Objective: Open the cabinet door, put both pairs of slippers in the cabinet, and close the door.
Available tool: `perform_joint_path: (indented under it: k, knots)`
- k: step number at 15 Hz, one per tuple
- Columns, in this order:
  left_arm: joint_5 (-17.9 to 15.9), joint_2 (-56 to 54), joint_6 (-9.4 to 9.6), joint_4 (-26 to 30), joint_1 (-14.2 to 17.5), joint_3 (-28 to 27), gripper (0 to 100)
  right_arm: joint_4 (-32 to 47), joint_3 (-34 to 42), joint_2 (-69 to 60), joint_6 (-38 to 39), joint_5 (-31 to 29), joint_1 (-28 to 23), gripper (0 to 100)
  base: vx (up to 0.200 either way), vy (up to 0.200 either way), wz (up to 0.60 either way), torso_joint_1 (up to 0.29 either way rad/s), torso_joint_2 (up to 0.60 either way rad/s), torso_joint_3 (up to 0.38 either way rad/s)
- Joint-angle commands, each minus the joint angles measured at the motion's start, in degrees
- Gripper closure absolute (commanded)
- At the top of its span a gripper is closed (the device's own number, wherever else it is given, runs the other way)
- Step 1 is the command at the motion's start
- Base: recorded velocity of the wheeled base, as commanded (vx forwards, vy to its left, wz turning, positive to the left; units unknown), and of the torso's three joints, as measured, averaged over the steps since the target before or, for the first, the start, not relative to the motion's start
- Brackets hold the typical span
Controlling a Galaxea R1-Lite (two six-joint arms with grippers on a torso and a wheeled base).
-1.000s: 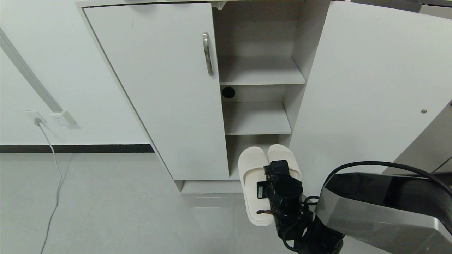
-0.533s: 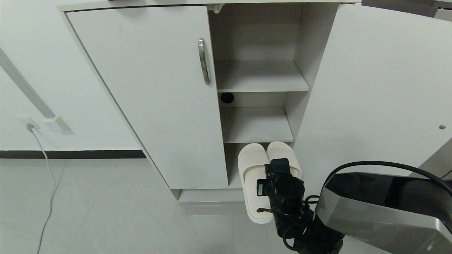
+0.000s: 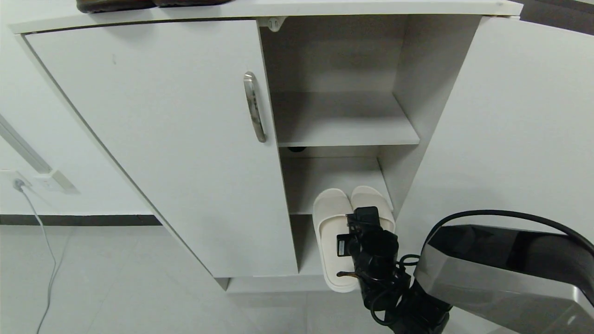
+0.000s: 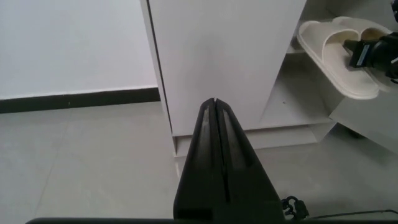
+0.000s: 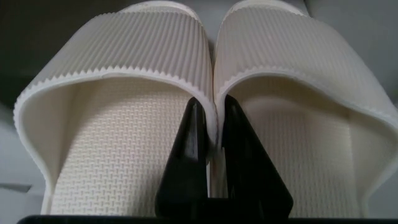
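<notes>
A white cabinet (image 3: pixel 162 139) stands ahead, its left door shut with a metal handle (image 3: pixel 254 106) and its right door (image 3: pixel 510 116) swung wide open. Inside are an upper shelf (image 3: pixel 343 120) and a lower shelf (image 3: pixel 334 181), both bare. My right gripper (image 3: pixel 366 215) is shut on a pair of white slippers (image 3: pixel 330 227), pinching their inner edges (image 5: pixel 214 118) together. The toes point into the opening at about the lower shelf's front edge. My left gripper (image 4: pixel 214 106) hangs shut on nothing over the floor, before the closed door. Two dark flat things (image 3: pixel 116 4) lie on the cabinet's top.
A wall socket (image 3: pixel 18 184) with a grey cable (image 3: pixel 46 269) sits low on the wall at the left, above a black baseboard (image 3: pixel 69 219). Pale tiled floor (image 3: pixel 116 287) spreads before the cabinet. The open door bounds the right side of the opening.
The whole head picture has shifted, so the camera moved; the cabinet looks nearer and lower. The held slippers are still at about the same height.
</notes>
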Motion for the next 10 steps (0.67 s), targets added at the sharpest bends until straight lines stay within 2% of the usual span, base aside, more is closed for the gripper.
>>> perform_joint_path:
  k: [1, 10]
  knots:
    - [-0.02, 0.09, -0.05, 0.02, 0.02, 0.0, 100, 1.26, -1.45, 0.58, 0.0, 0.19, -0.73, 100, 0.0, 0.0, 0.0, 0.0, 0.0, 0.0]
    - [0.51, 0.09, -0.05, 0.02, 0.02, 0.0, 100, 18.75, -17.27, 2.51, 0.26, 7.75, -4.42, 100, 0.0, 0.0, 0.0, 0.0, 0.0, 0.0]
